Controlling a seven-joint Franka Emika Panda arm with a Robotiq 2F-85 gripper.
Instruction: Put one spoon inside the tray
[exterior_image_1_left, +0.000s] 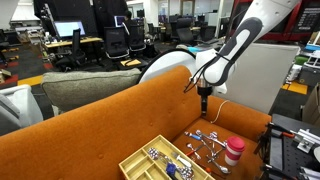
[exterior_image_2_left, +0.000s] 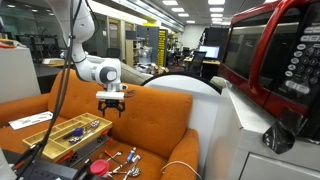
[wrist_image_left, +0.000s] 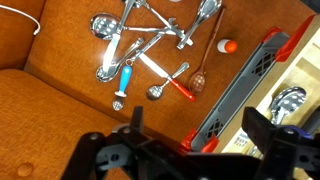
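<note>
Right now I have the hand (exterior_image_2_left: 113, 112) hanging well above the orange bench (exterior_image_2_left: 155, 150), its fingers spread wide and nothing between them. Below it the spoons (wrist_image_left: 140, 50) lie in a tangled heap on the bench, and the pale yellow tray (exterior_image_1_left: 137, 152) sits just beside that heap, with some cutlery in its compartments.

Spoons (exterior_image_1_left: 205, 143) clear overhead — tray (exterior_image_1_left: 135, 165), cup (exterior_image_1_left: 233, 152) flanking
</note>
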